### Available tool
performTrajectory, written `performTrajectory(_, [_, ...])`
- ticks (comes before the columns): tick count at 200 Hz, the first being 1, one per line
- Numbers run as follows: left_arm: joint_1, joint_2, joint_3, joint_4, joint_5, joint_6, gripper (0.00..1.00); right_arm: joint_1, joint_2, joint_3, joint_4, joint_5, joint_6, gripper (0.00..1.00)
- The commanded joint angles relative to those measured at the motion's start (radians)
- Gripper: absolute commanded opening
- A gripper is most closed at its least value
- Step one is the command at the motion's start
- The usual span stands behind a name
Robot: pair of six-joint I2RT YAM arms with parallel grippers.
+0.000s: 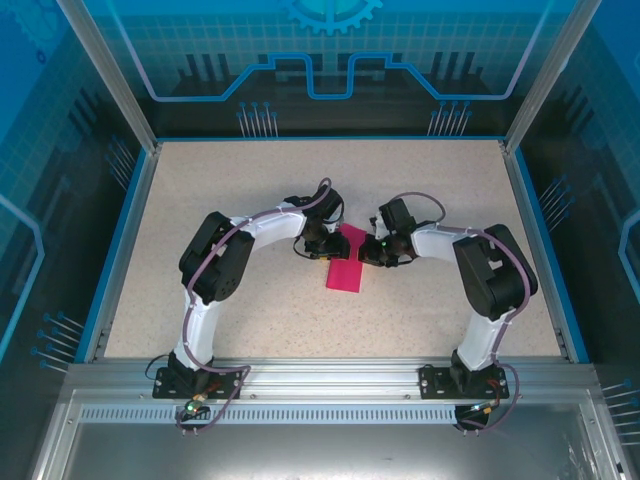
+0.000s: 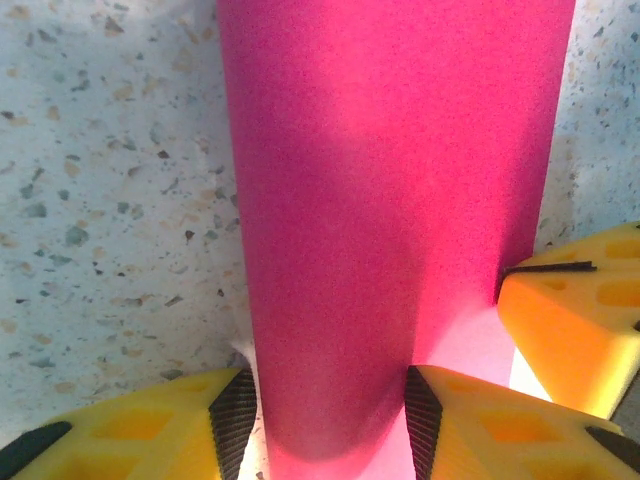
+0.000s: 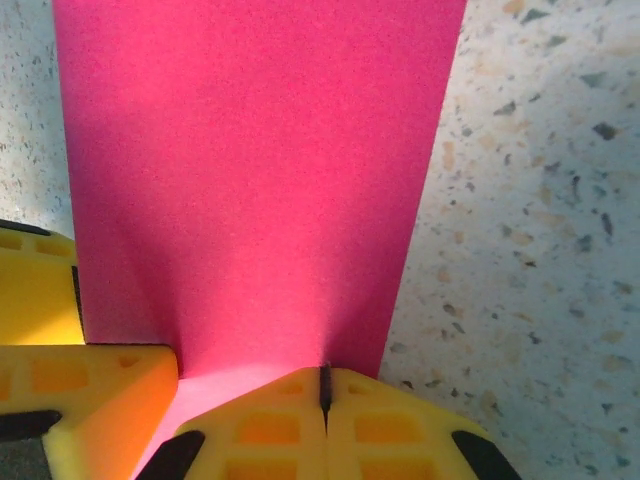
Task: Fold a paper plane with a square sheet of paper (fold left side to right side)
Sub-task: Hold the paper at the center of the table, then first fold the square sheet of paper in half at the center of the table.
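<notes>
The square sheet of paper (image 1: 345, 272) lies mid-table, magenta-pink, with its left side bent over toward the right into a narrow strip. My two grippers meet about midway along its length. In the left wrist view the rounded bend of the paper (image 2: 390, 180) runs between the fingers of my left gripper (image 2: 330, 425), whose jaws stand apart on either side of it. My right gripper (image 3: 325, 385) has its jaws pressed together at the right edge of the paper. From above, my left gripper (image 1: 325, 243) and right gripper (image 1: 372, 250) flank the sheet's middle.
The speckled beige table (image 1: 250, 180) is bordered by a blue rim and metal frame posts. A yellow finger of the right gripper (image 2: 580, 330) sits close beside the left one; a left finger (image 3: 60, 390) shows at the right wrist view's lower left.
</notes>
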Motion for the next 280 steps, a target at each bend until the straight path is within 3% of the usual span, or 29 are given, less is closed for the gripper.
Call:
performTrajectory(1, [-0.034, 0.081, -0.021, -0.013, -0.012, 0.028, 0.49, 0.014, 0.031, 0.016, -0.081, 0.04, -0.005, 0.05])
performTrajectory(122, [0.025, -0.198, -0.085, 0.057, 0.066, 0.019, 0.53, 0.021, 0.088, 0.005, -0.136, 0.065, -0.013, 0.05])
performTrajectory(187, [0.025, -0.159, -0.132, 0.2, 0.257, -0.035, 0.26, 0.026, 0.087, 0.008, -0.146, 0.071, -0.023, 0.05])
performTrajectory(280, [0.066, -0.048, -0.176, 0.256, 0.245, -0.048, 0.23, 0.031, 0.086, 0.011, -0.169, 0.085, -0.033, 0.06])
